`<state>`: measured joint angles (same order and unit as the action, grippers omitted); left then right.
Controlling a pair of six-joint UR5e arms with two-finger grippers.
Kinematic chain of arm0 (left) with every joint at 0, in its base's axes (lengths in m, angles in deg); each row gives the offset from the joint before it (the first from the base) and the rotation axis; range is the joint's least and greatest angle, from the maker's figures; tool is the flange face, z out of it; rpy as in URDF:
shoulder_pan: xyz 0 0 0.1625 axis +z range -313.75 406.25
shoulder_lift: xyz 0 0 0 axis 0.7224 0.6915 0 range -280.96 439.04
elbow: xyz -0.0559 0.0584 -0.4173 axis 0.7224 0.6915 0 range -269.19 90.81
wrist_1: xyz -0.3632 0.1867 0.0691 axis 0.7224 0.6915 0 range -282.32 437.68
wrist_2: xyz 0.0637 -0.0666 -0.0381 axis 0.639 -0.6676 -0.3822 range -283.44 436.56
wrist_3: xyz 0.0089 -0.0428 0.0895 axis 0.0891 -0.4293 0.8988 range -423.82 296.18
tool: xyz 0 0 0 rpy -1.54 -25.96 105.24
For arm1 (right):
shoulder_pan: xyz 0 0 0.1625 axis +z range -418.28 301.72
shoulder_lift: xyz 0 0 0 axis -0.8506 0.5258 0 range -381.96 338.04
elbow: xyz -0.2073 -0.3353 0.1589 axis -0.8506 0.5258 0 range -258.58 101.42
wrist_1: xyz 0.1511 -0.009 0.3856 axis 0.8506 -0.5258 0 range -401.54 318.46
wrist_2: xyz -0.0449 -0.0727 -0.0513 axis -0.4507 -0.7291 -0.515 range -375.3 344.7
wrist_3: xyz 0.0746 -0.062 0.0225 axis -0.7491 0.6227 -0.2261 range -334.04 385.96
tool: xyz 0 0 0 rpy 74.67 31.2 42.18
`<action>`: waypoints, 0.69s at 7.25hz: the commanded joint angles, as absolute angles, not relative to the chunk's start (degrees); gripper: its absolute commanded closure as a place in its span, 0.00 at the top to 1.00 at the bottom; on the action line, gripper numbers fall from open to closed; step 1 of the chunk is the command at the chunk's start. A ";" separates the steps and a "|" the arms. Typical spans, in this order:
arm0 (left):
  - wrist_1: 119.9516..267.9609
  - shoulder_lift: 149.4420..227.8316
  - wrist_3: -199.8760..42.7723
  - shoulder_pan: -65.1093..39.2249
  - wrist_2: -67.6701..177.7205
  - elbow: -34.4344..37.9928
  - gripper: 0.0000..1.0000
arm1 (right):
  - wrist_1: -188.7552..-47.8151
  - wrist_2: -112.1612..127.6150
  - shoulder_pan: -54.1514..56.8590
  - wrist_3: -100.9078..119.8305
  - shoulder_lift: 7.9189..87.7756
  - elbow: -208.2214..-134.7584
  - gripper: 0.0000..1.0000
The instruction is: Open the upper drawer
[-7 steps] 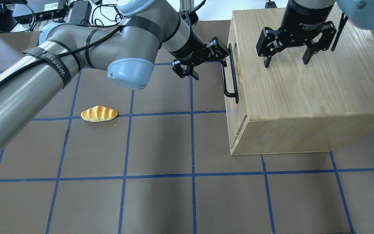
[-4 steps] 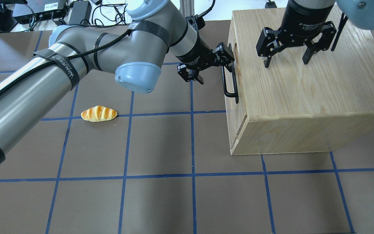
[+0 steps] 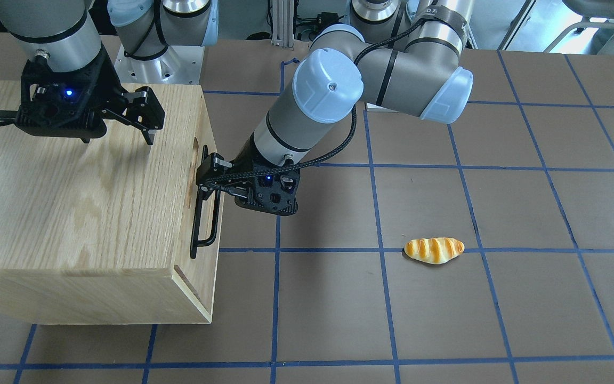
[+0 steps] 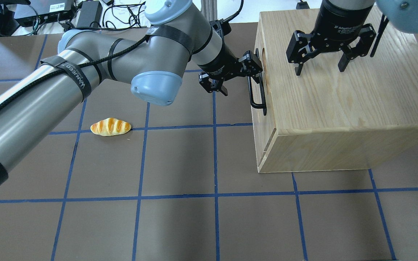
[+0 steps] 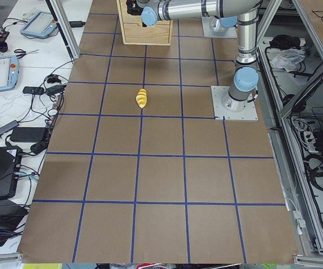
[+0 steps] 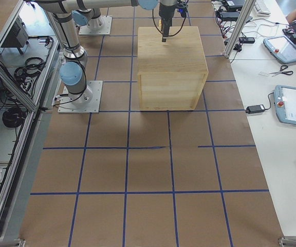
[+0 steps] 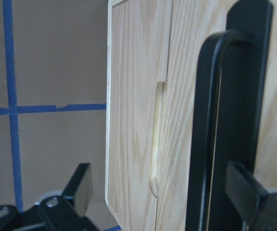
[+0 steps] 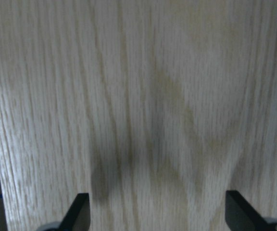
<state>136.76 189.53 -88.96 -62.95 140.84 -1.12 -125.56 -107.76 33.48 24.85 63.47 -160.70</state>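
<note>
Left jaws straddle the upper drawer (image 3: 207,221) handle (image 4: 251,93) (front flush)

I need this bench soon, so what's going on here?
The left pincer is open at the upper drawer, with the handle between its fingers, not yet gripped. The drawer is shut. The right pincer, also open, is poised over the cabinet top; whether it touches is unclear. A roll lies alone on the table.
</note>
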 commanded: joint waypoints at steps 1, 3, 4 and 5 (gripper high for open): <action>136.83 189.17 -87.64 -62.91 142.73 -1.04 1.00 | -125.56 -107.76 33.48 24.91 63.47 -160.67 1.00; 136.91 188.65 -86.85 -62.91 144.06 -0.86 1.00 | -125.56 -107.76 33.39 24.82 63.47 -160.67 1.00; 136.83 188.90 -86.76 -62.91 144.06 -0.25 1.00 | -125.56 -107.76 33.48 24.91 63.47 -160.76 1.00; 136.91 188.47 -85.54 -62.91 144.15 0.02 1.00 | -125.56 -107.76 33.48 24.82 63.47 -160.67 1.00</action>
<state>136.88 188.77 -86.53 -62.91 144.02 -0.40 -125.56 -107.76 33.46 24.86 63.47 -160.70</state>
